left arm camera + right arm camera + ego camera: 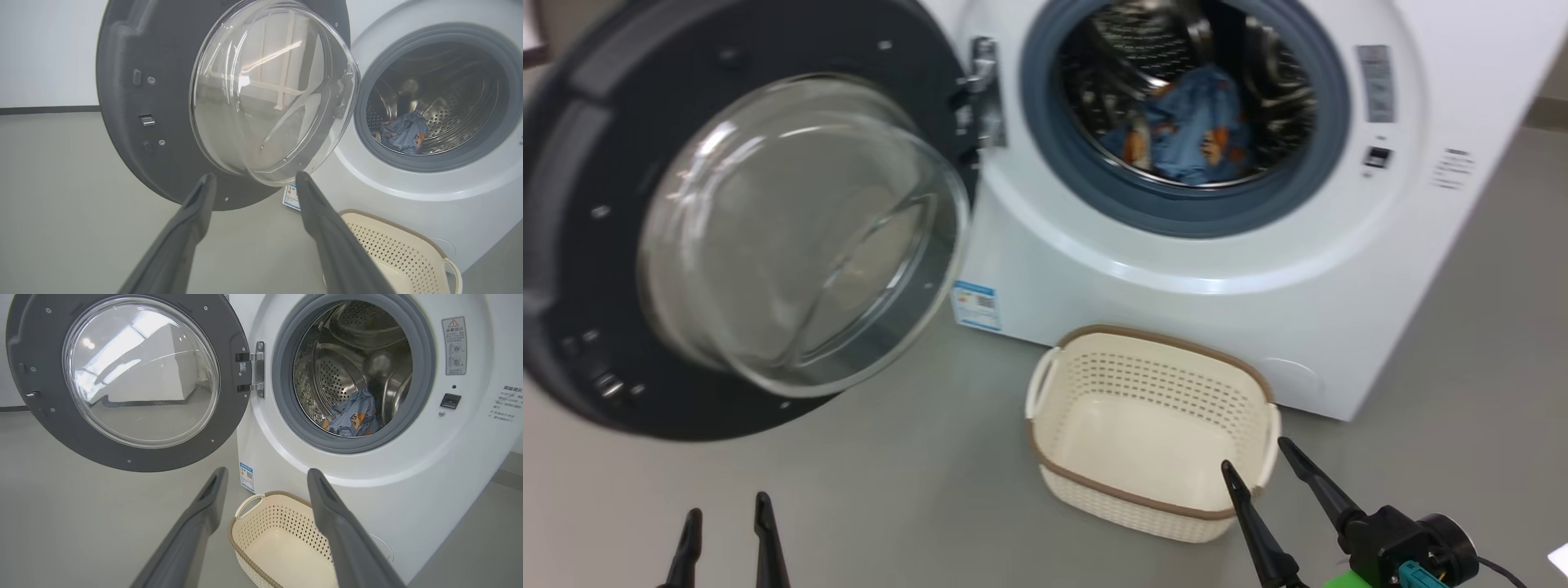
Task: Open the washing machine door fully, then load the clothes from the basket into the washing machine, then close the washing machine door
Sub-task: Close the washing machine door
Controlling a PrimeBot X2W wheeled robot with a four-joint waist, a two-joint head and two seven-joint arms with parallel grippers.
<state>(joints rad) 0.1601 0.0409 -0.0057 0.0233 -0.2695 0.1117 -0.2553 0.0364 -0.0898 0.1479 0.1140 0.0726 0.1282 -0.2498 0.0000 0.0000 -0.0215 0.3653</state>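
As round glass door [800,237] gapes, crumpled clothes [1196,122], perforated basket [1152,380]

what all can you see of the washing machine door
The washing machine door is large and round, swung wide open, its inner face toward the cameras. A wide dark grey plastic-looking ring with small screws surrounds a clear glass bowl that bulges outward and shows reflections. A small metal latch sits at its free edge. A metal hinge on the opposite edge joins it to the white washing machine. It hangs above the floor; nothing else touches it.
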